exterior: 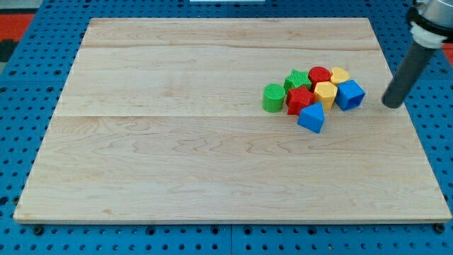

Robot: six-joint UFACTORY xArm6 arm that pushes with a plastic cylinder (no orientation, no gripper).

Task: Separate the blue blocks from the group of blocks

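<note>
A tight group of blocks sits right of the board's middle. A blue cube [350,94] is at the group's right edge, touching a yellow block [325,93]. A blue triangular block [311,118] is at the group's bottom, against a red star-shaped block [300,99]. A green cylinder [273,97] is at the left, a green star [297,78] and a red cylinder [320,76] at the top, with a second yellow block [340,74] at the top right. My tip [391,105] is to the right of the blue cube, a short gap away, touching no block.
The wooden board [177,142] lies on a blue perforated table [21,106]. The board's right edge [417,127] is close behind my tip. The dark rod slants up to the view's top right corner.
</note>
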